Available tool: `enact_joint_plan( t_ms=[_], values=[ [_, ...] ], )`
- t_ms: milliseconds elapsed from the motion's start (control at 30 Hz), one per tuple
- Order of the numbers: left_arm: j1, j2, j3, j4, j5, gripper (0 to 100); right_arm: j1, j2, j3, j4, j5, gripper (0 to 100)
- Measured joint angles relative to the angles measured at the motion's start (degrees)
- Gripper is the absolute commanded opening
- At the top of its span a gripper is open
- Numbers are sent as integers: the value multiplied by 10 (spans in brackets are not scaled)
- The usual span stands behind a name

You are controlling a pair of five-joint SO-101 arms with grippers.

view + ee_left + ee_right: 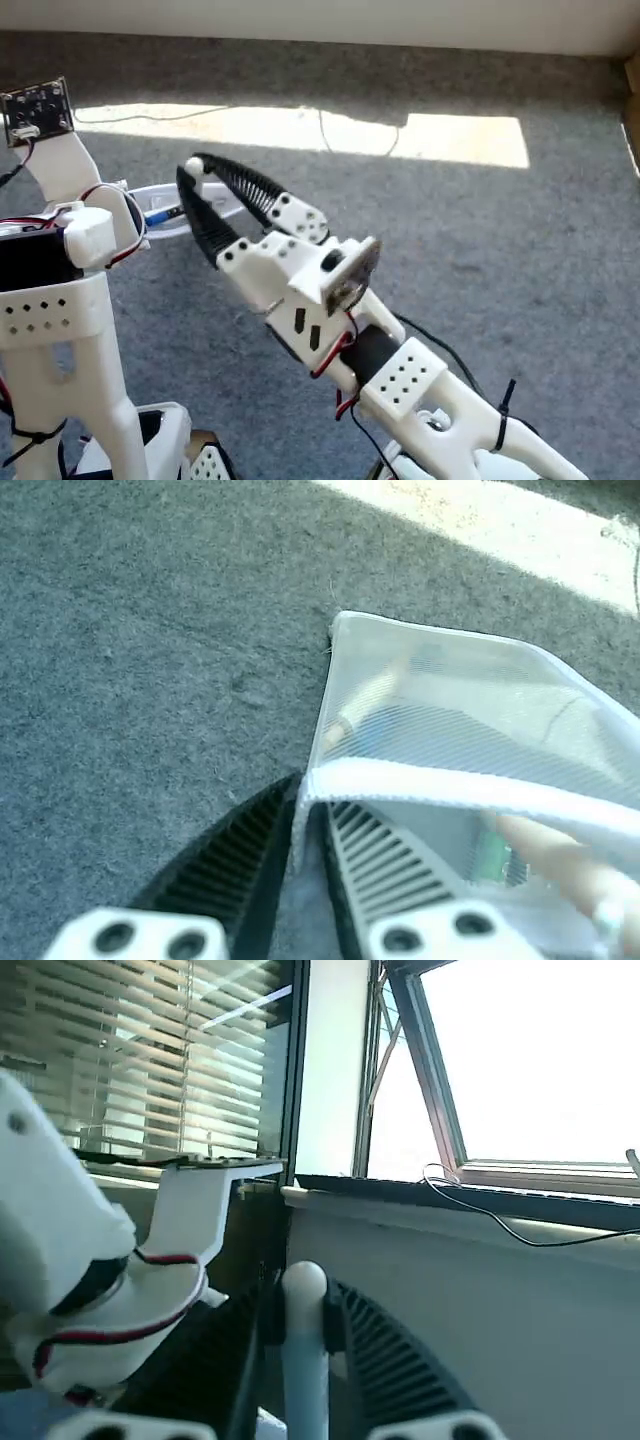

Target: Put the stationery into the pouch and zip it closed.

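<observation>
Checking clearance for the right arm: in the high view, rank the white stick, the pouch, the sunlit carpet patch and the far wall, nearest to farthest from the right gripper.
From the right gripper:
1. white stick, clamped in it.
2. pouch, just beside it, toward the left arm.
3. sunlit carpet patch, on the floor beyond.
4. far wall, behind the patch.
</observation>
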Motion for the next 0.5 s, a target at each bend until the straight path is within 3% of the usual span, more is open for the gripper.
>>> enact_joint_plan(
  t_ms=[200, 500],
  values=[
    [0, 0, 0, 0, 0, 11, -55, 0, 48, 0, 151, 5],
    [0, 0, 0, 0, 0, 11, -60, 3, 51, 0, 177, 7]
  ],
)
